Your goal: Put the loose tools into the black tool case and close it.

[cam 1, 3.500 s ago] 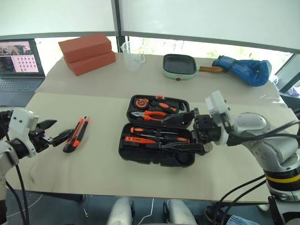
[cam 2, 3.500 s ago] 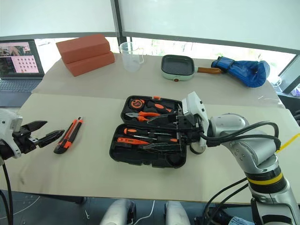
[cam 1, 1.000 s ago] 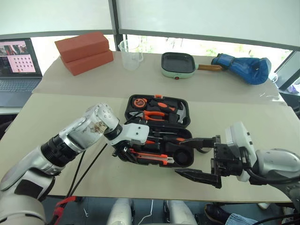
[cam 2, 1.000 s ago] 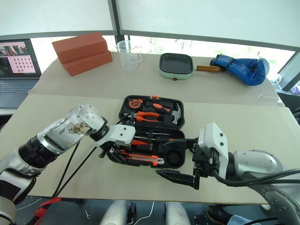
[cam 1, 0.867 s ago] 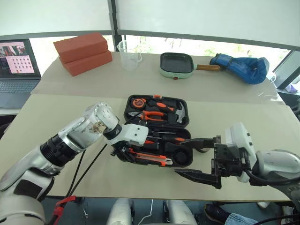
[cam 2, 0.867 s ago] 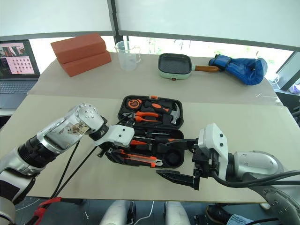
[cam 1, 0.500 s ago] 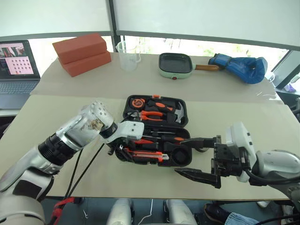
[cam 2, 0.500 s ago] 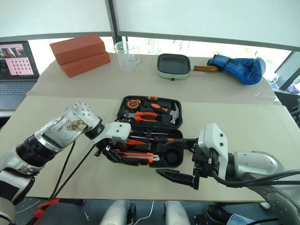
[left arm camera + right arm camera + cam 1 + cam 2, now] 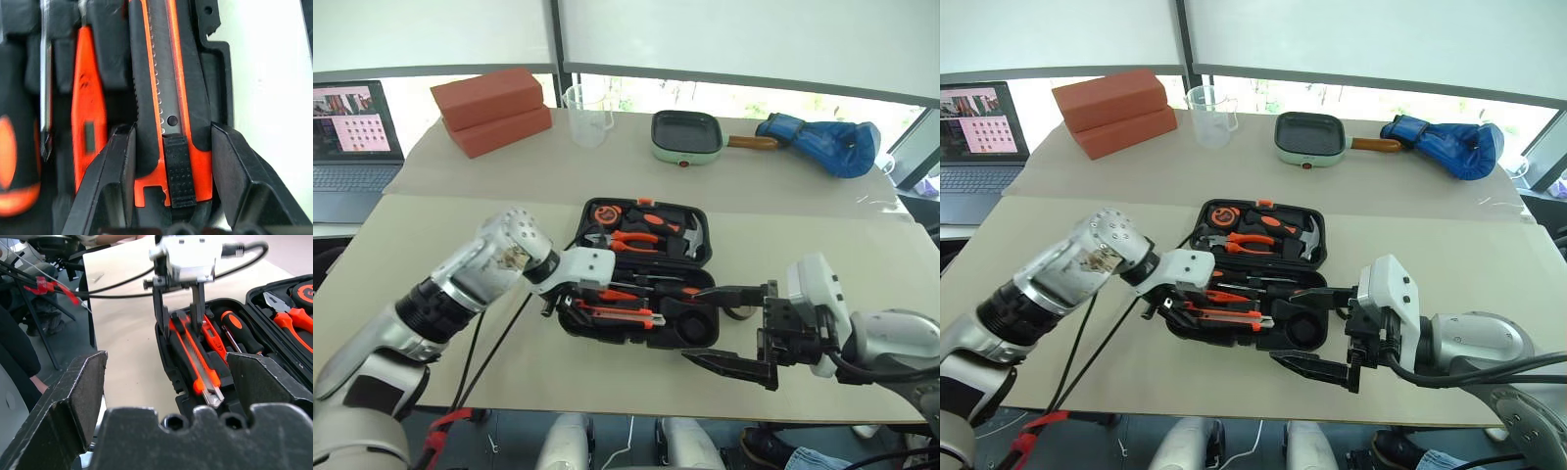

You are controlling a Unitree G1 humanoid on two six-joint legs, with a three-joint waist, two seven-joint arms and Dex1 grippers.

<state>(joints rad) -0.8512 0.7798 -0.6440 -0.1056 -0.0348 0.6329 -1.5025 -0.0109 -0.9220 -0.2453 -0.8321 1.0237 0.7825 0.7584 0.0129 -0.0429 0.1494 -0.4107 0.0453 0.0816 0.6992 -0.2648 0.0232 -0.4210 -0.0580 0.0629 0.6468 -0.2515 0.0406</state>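
Utility knife (image 9: 612, 313) sits in the front half of the black tool case (image 9: 636, 271), in the slot along the case's near edge. Left claw (image 9: 168, 161) is clamped across its butt end, one finger on each flank, per the left wrist view.

To seat it well: keep the knife parallel to the slot walls, press the butt down flat until the body drops flush, then open the fingers and lift straight up. I judge a sideways pull on release would lever the knife back out. I can't tell from these views whether the body is fully seated or riding on the slot edge.

Orientation: long axis runs along the length of the case, roughly parallel to the case's near edge. Butt end is at the case's left end, under the left claw; blade tip end points toward the case's right end, ending beside the round recess (image 9: 689, 318) there.

Just behind the knife, further into the case: a slim orange tool (image 9: 87, 132) and a screwdriver (image 9: 239, 330), both lying parallel to it. Rear half of the case holds the pliers (image 9: 631, 238) and tape measure (image 9: 604, 212).

Right claw (image 9: 736, 326) hangs just off the case's right end, fingers wide apart, holding nothing, clear of the lid path for now.

Case is fully open, flat on the bench (image 9: 431, 245). Closing not started.
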